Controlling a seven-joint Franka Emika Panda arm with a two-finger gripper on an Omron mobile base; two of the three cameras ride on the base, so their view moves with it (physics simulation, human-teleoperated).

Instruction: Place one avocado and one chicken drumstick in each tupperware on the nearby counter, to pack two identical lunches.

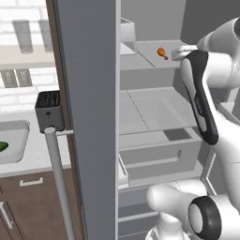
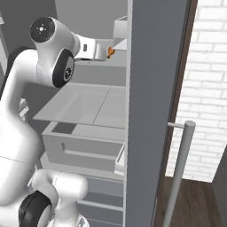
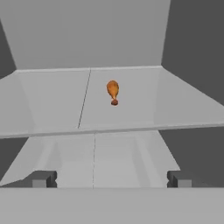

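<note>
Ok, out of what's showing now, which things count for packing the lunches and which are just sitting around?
For the job:
- chicken drumstick, orange, lying on the upper fridge shelf
- tupperware on the counter, something green inside it
- gripper, open, facing the drumstick

Just around:
- toaster
- fridge door and its handle
- fridge drawer

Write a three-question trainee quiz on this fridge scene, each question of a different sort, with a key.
1. True or false: the tool is shut on the chicken drumstick.
2. Where does the orange drumstick lie? A) in the drawer B) on the upper fridge shelf C) on the counter
3. Fill in: in the left base view, left of the fridge door, a ____ toaster stands on the counter.

Key: 1 false, the tool is open and short of the drumstick; 2 B; 3 dark.
</note>
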